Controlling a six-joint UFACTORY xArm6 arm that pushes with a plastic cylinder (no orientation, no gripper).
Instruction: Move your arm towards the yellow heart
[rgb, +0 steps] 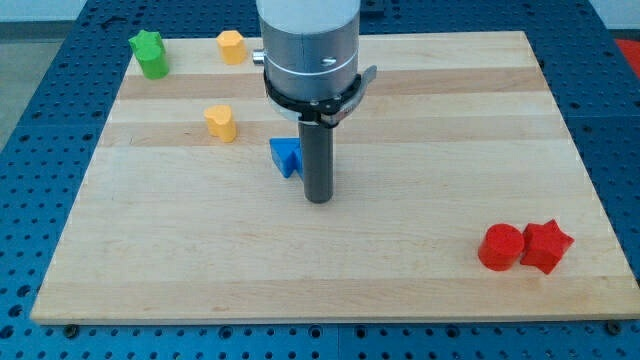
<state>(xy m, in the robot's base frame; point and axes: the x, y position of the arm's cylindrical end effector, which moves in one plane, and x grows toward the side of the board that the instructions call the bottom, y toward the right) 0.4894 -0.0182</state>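
Note:
The yellow heart (221, 122) lies on the wooden board (420, 150), left of centre toward the view's top. My tip (318, 198) rests on the board near the middle, to the right of and below the heart. A blue block (286, 156) of unclear shape sits just left of the rod, between the tip and the heart. A second yellow block (232, 46), roughly hexagonal, sits at the view's top, above the heart.
A green star-like block (150, 54) is at the top left corner. A red cylinder (500, 246) and a red star-like block (546, 246) sit side by side at the bottom right. The arm's grey body (308, 50) hangs over the top centre.

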